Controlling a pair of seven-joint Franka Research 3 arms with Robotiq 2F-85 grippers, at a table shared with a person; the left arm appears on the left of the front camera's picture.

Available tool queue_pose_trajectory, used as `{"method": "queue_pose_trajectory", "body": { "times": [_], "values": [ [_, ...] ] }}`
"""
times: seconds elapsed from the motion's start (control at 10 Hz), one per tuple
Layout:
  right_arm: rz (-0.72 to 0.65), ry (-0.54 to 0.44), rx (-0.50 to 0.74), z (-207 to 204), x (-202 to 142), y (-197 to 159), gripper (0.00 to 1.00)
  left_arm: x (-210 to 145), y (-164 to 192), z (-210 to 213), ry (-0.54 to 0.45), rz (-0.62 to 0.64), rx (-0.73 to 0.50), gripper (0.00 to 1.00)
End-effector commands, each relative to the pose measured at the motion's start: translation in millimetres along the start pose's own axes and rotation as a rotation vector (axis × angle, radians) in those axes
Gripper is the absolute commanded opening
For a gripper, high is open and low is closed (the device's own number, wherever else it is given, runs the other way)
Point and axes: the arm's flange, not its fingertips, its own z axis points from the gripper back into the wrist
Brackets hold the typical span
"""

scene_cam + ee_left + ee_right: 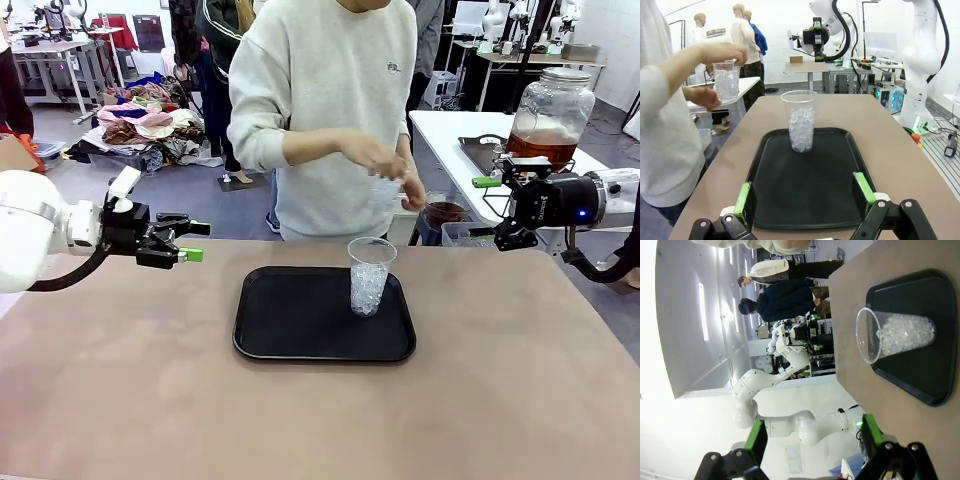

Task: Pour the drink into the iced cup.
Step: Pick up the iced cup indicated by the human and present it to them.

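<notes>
A clear plastic iced cup [369,278] stands upright at the far right of a black tray [290,320] in mid-table, roughly half full of ice. It also appears in the left wrist view [801,122] and the right wrist view [895,335]. The amber drink [541,146] fills the bottom of a big lidded glass jar on a white side table at the back right. My left gripper [195,241] hovers open left of the tray, its fingers [743,200] empty. My right gripper [497,210] hangs open in front of the jar, holding nothing.
A person in a grey sweatshirt stands at the far edge, holding a second clear cup of ice [726,80] in both hands above the table. A wide tub of dark brown liquid [443,212] sits behind the table's far right edge.
</notes>
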Motion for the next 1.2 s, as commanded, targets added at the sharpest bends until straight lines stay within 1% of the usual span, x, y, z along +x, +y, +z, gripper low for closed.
{"method": "queue_pose_trajectory", "body": {
  "times": [0.0, 1.1],
  "values": [
    [0.004, 0.001, 0.002, -0.5, 0.1, 2.1, 1.0, 2.2, 0.5, -0.4, -0.007, 0.003, 0.007, 1.0],
    [0.004, 0.001, 0.002, -0.5, 0.1, 2.1, 1.0, 2.2, 0.5, -0.4, -0.007, 0.003, 0.007, 1.0]
  ]
}}
